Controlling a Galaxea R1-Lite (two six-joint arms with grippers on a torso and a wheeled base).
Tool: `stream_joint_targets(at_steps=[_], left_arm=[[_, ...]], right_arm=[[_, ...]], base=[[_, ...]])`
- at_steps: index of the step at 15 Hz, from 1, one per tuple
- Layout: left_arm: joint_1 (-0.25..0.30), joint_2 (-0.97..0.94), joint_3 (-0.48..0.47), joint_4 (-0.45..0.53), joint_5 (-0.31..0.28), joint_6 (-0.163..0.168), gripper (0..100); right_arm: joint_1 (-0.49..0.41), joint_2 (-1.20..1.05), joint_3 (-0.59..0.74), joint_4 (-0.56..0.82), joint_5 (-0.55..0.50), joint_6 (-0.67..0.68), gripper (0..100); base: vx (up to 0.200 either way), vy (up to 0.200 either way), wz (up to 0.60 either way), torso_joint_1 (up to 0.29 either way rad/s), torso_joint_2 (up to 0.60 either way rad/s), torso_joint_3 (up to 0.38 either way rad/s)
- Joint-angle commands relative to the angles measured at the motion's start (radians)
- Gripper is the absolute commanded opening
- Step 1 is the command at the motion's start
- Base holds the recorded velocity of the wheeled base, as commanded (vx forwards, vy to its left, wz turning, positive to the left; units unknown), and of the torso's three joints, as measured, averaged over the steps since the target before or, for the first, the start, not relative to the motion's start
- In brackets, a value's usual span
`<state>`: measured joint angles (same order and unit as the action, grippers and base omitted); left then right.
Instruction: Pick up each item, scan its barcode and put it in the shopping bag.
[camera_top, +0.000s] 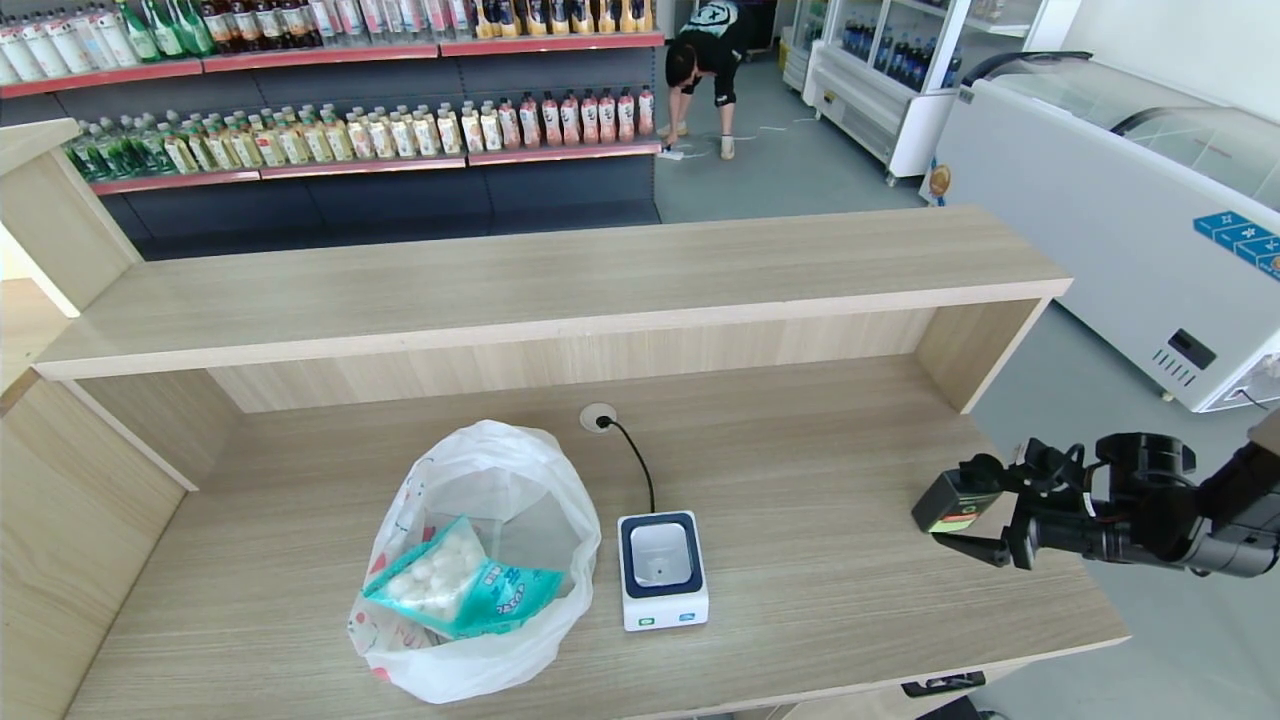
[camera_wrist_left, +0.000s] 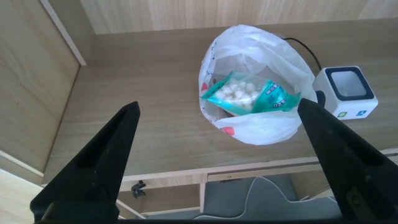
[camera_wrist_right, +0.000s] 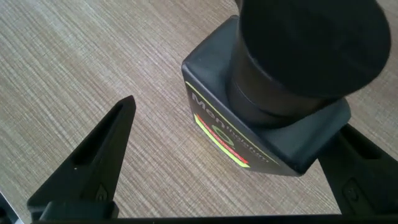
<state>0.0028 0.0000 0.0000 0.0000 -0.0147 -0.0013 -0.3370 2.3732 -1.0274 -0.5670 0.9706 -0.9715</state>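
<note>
Black fingers of the right gripper stand spread beside a dark bottle at the tabletop's right end, one clear of it. It looks rigid, smooth and light: grip the flat sides. The left gripper gapes wide well back from the shopping bag.

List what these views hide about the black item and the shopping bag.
- Black box-shaped item with round black cap: barcode unseen; cap and printed side face the right wrist camera, too small in head view.
- White plastic shopping bag: whatever lies under the teal packet of white balls, covered by it in head and left wrist views.
</note>
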Motion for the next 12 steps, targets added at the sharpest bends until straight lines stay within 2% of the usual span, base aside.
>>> stream_joint_targets(at_steps=[1, 5, 6, 12], left_arm=[[0.000, 0.000, 0.000, 0.000, 0.001, 0.000, 100], [0.000, 0.000, 0.000, 0.000, -0.001, 0.000, 100], [0.000, 0.000, 0.000, 0.000, 0.001, 0.000, 100], [0.000, 0.000, 0.000, 0.000, 0.001, 0.000, 100]], right_arm=[[0.010, 0.012, -0.014, -0.001, 0.002, 0.000, 100], [0.016, 0.017, -0.014, 0.001, 0.019, 0.000, 100], [0.016, 0.017, -0.014, 0.001, 0.019, 0.000, 0], [0.023, 0.004, -0.003, 0.001, 0.017, -0.029, 0]], base=[[0.000, 0.000, 0.00, 0.000, 0.00, 0.000], [0.000, 0.000, 0.00, 0.000, 0.00, 0.000], [0.000, 0.000, 0.00, 0.000, 0.00, 0.000], [0.000, 0.000, 0.00, 0.000, 0.00, 0.000]])
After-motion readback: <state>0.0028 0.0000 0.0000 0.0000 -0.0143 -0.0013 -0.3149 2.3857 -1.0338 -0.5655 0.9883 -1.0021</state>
